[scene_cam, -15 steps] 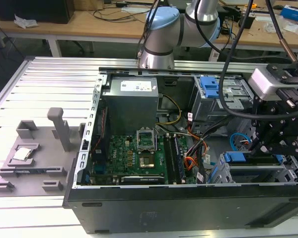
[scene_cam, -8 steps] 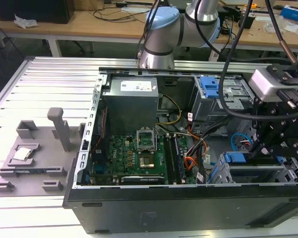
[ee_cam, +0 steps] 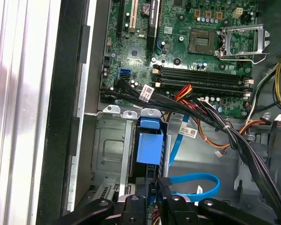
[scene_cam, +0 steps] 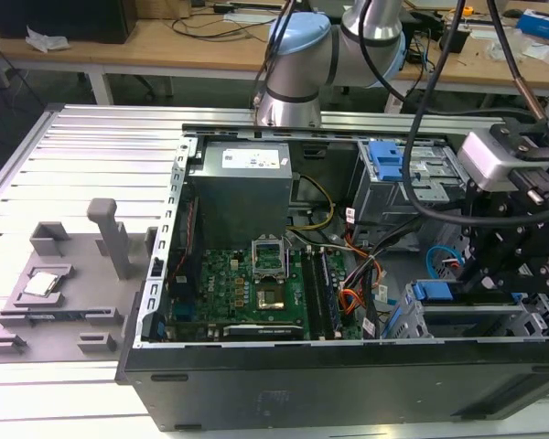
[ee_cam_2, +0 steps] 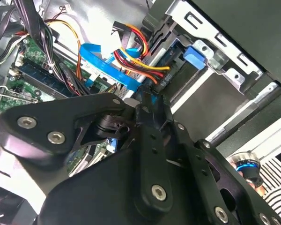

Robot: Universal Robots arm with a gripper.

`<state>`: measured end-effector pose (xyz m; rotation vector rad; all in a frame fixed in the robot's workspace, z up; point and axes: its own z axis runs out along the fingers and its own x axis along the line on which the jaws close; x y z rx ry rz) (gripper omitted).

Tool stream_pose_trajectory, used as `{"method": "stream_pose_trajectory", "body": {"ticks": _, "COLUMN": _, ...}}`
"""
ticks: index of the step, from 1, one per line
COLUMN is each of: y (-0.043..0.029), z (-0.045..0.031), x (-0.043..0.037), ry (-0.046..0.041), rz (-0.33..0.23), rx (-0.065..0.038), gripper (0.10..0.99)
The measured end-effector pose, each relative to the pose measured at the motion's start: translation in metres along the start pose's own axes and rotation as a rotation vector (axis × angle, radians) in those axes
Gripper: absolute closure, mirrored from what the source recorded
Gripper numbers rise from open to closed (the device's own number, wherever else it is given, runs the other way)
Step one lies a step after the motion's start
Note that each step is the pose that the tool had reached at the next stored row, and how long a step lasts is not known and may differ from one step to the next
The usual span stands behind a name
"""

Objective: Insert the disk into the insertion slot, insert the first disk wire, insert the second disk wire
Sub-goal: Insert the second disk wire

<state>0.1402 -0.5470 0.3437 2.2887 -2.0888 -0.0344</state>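
The disk sits inside the insertion slot (ee_cam: 110, 150), a silver-grey cage in the case's near corner at the exterior view's right (scene_cam: 494, 320). Its blue carrier (ee_cam: 149, 147) (scene_cam: 430, 293) (ee_cam_2: 196, 56) shows at the cage mouth; the grey body is hidden. A red, yellow and orange wire bundle (ee_cam_2: 140, 61) ends in a black plug against the disk's rear. My gripper (ee_cam: 160, 186) (ee_cam_2: 147, 99) reaches down behind the disk, slightly open at the plug end of a flat blue wire (ee_cam: 196, 185) (ee_cam_2: 103, 61). I cannot tell whether that plug touches the disk.
A thick black cable bundle (ee_cam: 234, 136) runs close beside the gripper across the green motherboard (scene_cam: 247, 283). A second cage with a blue latch (scene_cam: 384, 160) stands farther back. The case's black wall (scene_cam: 348, 375) borders the slot. A grey fixture (scene_cam: 64, 283) lies outside the case.
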Motion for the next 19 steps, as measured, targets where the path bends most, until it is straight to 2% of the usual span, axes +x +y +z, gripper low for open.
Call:
{"method": "stream_pose_trajectory", "body": {"ticks": 3, "y": 0.0010, "z": -0.0186, "x": 0.0002, "ry": 0.0008, "rz": 0.000, "rx": 0.002, "gripper": 0.851}}
{"method": "stream_pose_trajectory", "body": {"ticks": 4, "y": 0.0012, "z": -0.0228, "x": 0.0001, "ry": 0.0011, "rz": 0.000, "rx": 0.002, "gripper": 0.851}}
{"method": "stream_pose_trajectory", "body": {"ticks": 5, "y": 0.0015, "z": -0.0274, "x": 0.0002, "ry": 0.0011, "rz": 0.000, "rx": 0.003, "gripper": 0.867}}
{"method": "stream_pose_trajectory", "body": {"ticks": 7, "y": 0.0020, "z": -0.0395, "x": 0.0004, "ry": 0.0013, "rz": 0.000, "rx": 0.004, "gripper": 0.980}}
{"method": "stream_pose_trajectory", "body": {"ticks": 9, "y": 0.0025, "z": -0.0497, "x": 0.0005, "ry": 0.0012, "rz": 0.000, "rx": 0.005, "gripper": 0.980}}
{"method": "stream_pose_trajectory", "body": {"ticks": 11, "y": 0.0027, "z": -0.0528, "x": 0.0005, "ry": 0.0011, "rz": 0.000, "rx": 0.005, "gripper": 0.980}}
{"method": "stream_pose_trajectory", "body": {"ticks": 19, "y": 0.0027, "z": -0.0529, "x": 0.0005, "ry": -0.0002, "rz": 0.000, "rx": 0.006, "gripper": 0.980}}
